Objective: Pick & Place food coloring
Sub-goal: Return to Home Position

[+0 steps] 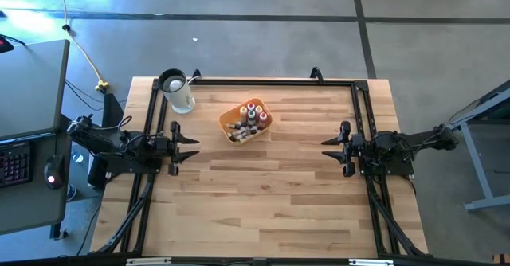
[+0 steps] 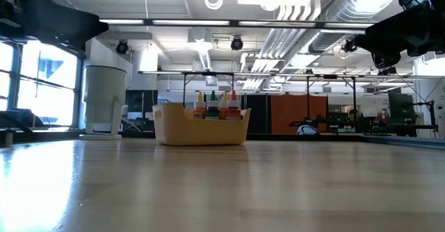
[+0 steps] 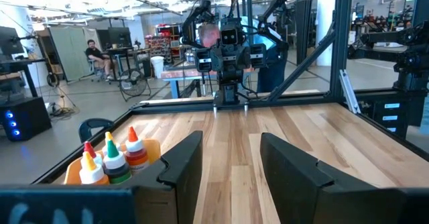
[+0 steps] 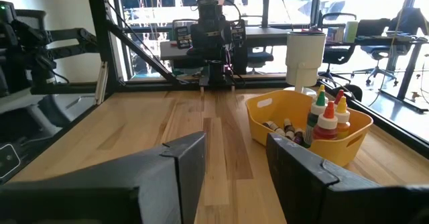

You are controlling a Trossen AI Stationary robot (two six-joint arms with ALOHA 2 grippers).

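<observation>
Several food coloring bottles (image 1: pixel 252 116), some with colored caps, stand and lie inside a yellow-orange square tray (image 1: pixel 229 119) on the far middle of the wooden table; the tray rests on its base. They also show in the low view (image 2: pixel 217 107), the left wrist view (image 3: pixel 114 160) and the right wrist view (image 4: pixel 327 120). My left gripper (image 1: pixel 191 147) waits at the table's left side, open, with nothing between its fingers (image 3: pixel 231 167). My right gripper (image 1: pixel 328 148) waits at the right side, open and holding nothing (image 4: pixel 236 163).
A white jug (image 1: pixel 178 91) stands at the far left of the table, left of the tray. A black frame (image 1: pixel 263 80) runs along the far edge and both sides. Bare wood (image 1: pixel 263 194) lies between the grippers and toward the near edge.
</observation>
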